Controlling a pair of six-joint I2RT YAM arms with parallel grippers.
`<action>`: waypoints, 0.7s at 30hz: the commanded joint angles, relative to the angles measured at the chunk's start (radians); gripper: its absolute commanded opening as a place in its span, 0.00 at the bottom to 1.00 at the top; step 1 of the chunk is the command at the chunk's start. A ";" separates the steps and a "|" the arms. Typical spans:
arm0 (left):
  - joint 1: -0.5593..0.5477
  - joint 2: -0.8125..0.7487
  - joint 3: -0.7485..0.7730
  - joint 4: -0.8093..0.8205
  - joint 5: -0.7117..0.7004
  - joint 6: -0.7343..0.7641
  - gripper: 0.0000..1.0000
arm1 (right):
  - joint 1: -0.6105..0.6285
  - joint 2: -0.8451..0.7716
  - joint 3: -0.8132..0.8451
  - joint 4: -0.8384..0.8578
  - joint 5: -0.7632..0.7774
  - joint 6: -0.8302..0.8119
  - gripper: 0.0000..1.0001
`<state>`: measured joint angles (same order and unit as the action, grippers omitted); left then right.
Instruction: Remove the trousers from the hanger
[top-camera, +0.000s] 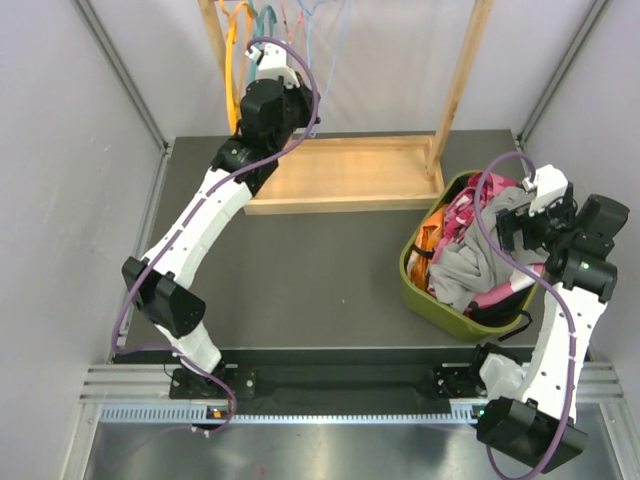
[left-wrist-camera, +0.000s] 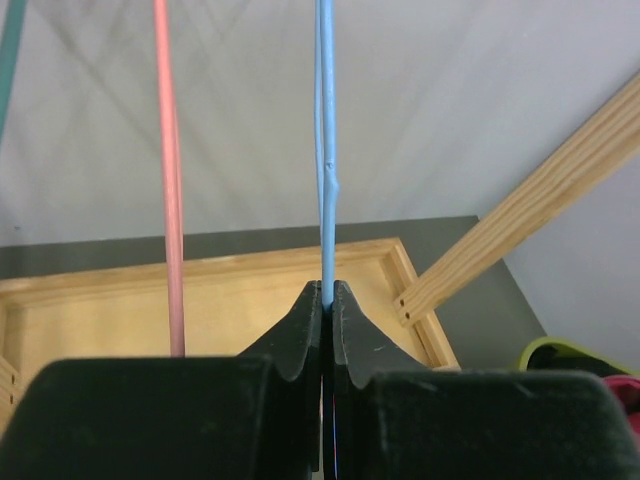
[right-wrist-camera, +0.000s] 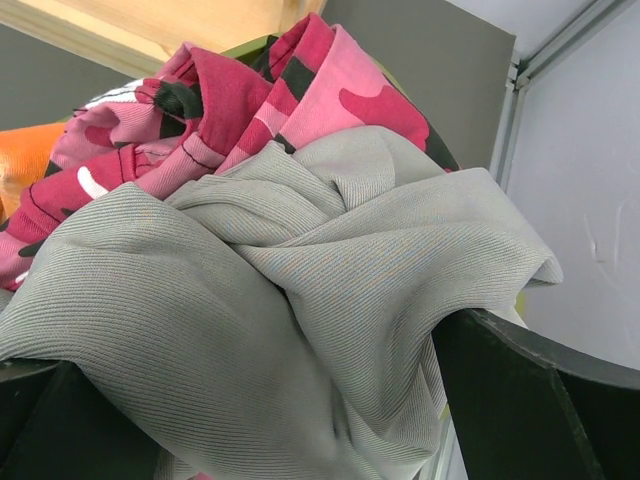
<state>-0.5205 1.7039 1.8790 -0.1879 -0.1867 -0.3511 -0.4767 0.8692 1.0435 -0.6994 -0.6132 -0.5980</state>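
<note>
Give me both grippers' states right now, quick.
Left gripper: shut on the blue hanger.
Right gripper: open, jaws wide on either side of the grey trousers, not clamping them.

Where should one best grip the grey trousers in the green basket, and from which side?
Grip the raised twisted fold of the grey trousers, coming from above. They lie uppermost in the green basket, that ridge stands proud of the pile, and its wall blocks the sides.

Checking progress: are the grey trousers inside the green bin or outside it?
Inside: the grey trousers lie crumpled on top, within the walls of the green bin.
</note>
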 joint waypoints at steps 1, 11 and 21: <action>0.005 -0.049 -0.046 0.015 0.043 -0.037 0.00 | -0.007 -0.027 0.047 -0.003 -0.045 0.017 1.00; 0.005 -0.196 -0.202 0.016 0.056 -0.034 0.21 | -0.005 -0.012 0.118 -0.003 -0.102 0.027 1.00; 0.007 -0.357 -0.228 0.012 0.171 -0.011 0.73 | -0.003 -0.007 0.185 -0.055 -0.007 -0.005 1.00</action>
<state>-0.5125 1.4391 1.6703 -0.1898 -0.0719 -0.3790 -0.4763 0.8646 1.1606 -0.7433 -0.6388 -0.5850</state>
